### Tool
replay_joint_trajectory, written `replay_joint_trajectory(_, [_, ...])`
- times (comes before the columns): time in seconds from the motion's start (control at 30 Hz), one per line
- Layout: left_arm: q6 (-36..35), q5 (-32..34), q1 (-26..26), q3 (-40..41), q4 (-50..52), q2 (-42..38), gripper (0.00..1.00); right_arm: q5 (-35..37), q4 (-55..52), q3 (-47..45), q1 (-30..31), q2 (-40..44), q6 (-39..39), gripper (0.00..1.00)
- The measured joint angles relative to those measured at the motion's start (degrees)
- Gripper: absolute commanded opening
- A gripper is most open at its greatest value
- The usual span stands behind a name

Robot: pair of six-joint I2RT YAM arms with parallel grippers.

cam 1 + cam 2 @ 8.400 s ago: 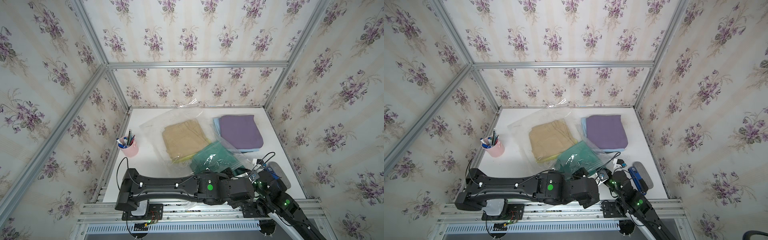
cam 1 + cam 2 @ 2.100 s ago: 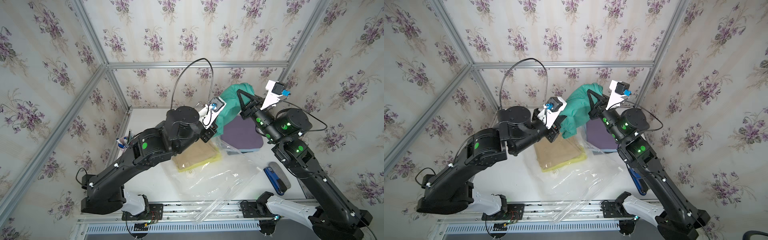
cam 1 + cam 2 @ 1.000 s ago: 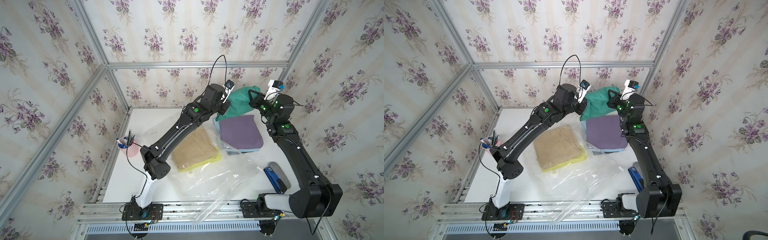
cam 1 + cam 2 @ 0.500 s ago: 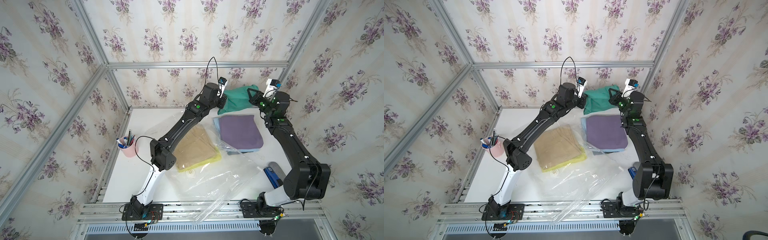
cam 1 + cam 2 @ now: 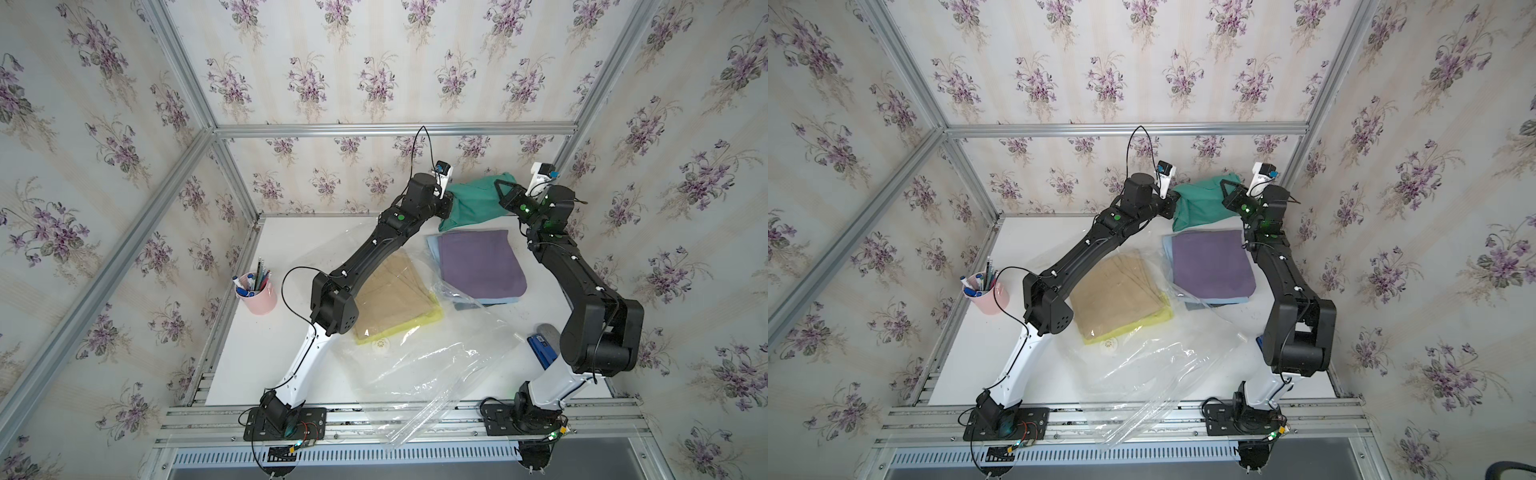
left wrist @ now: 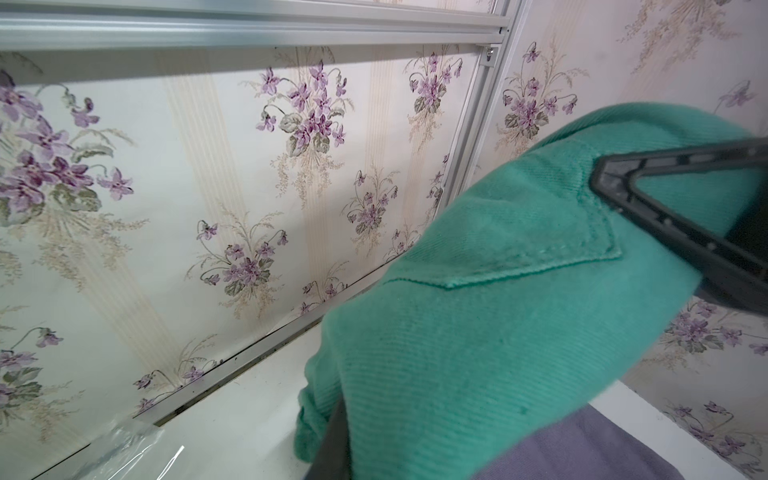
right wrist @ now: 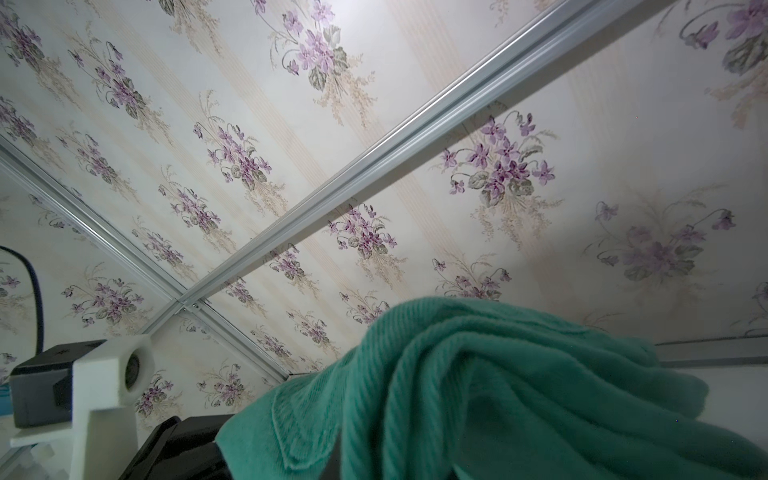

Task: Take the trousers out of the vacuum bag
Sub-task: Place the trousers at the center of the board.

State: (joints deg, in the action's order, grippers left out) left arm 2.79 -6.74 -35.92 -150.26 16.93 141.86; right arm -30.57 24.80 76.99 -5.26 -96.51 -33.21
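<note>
While the vacuum bag lies crumpled at the front of the table, L gripper & R gripper, both pinched tight on cloth, hold the teal trousers up by the back wall, above the purple pair.

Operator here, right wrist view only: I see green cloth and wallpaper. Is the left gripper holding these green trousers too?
Observer: Yes. In a top view the left gripper is shut on the green trousers, opposite the right gripper.
Operator: What's nearby on the table?
Observer: The purple trousers, stacked on a light blue pair, lie on the table just nearer the robot.
Operator: And the bag?
Observer: The bag sprawls from the tan trousers to the front rail; whether it covers them I cannot tell.
</note>
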Motion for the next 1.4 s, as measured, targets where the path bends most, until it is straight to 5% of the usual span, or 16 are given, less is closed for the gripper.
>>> replay_joint_trajectory(0.8, [3.5, -9.4, -0.1, 2.4, 2.5, 1.9, 0.1, -3.3, 7.0, -16.4, -3.6, 4.8, -1.2, 0.0])
replay_joint_trajectory(1.4, [2.4, -9.6, -5.0, 20.9, 3.3, -6.7, 0.27, 2.3, -2.8, -30.1, -5.8, 18.6, 1.7, 0.0])
